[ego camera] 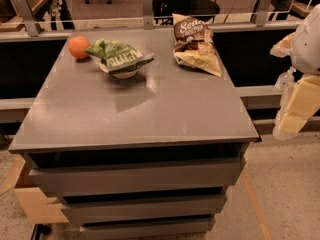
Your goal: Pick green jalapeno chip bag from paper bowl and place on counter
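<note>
So far, nothing of the task had been done. At the back left of the counter point(140, 114) sat 1 orange point(79, 47). Just beside it, the green chip bag point(119, 55) lay across the paper bowl point(120, 74), overhanging its rim on both sides. Farther right lay a brown chip bag point(196, 45). Off the counter's right edge, well apart from the bowl, hung the gripper point(296, 111). It had no hold of the bag, and it was open. The reach, grasp, lift and placing all remained.

Crinkled green jalapeno chip bag point(120, 56), paper bowl point(120, 74), glossy smooth counter point(140, 114) — pale plastic claw point(289, 124) beside it.
</note>
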Action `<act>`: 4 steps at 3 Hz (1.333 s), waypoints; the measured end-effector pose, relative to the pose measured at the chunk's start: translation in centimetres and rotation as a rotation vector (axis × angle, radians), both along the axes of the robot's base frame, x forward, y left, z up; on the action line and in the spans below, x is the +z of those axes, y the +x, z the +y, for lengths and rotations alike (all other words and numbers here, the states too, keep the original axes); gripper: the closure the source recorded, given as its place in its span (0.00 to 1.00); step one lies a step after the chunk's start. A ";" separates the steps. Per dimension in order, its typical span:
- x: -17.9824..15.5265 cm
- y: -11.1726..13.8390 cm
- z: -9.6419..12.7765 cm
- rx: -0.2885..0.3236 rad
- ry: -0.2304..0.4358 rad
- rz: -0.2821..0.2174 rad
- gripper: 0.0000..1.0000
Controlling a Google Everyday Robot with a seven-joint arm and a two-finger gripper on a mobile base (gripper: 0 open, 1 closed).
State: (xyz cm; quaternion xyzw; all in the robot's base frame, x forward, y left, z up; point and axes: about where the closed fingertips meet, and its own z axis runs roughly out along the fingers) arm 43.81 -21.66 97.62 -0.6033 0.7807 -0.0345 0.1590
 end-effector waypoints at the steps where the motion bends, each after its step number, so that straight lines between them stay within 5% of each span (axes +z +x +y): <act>1: 0.0 0.0 0.0 0.000 0.000 0.000 0.00; 3: 1.3 5.3 3.8 -0.008 0.029 -0.062 0.00; 4: -0.5 10.1 7.1 -0.067 0.131 -0.084 0.00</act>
